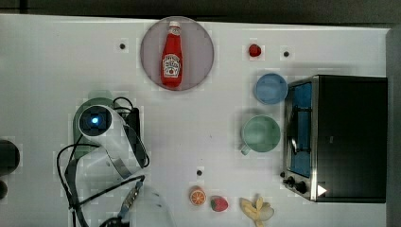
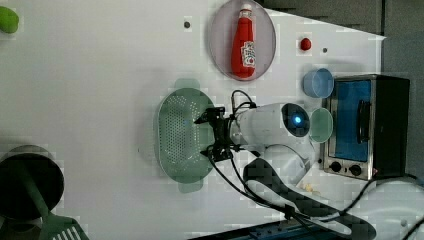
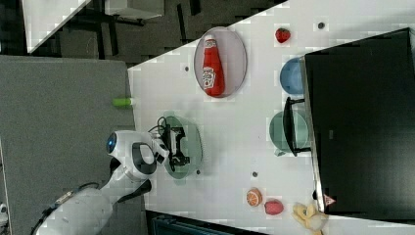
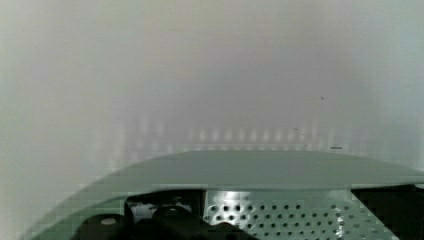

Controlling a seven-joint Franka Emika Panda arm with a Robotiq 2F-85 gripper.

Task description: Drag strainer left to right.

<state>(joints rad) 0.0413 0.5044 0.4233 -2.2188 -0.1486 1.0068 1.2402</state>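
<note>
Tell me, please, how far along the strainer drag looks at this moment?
Done: the gripper has reached the strainer and sits over its rim on the left view's right side. In hand: lining up on that rim; a grip cannot be judged. Left: the whole drag, since the strainer lies on the top view's left of the table, far from the mint-green mug.

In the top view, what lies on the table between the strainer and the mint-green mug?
Bare white table, apart from one small dark dot lower down. The strainer sits under the arm; the mug stands beside the toaster oven.
</note>
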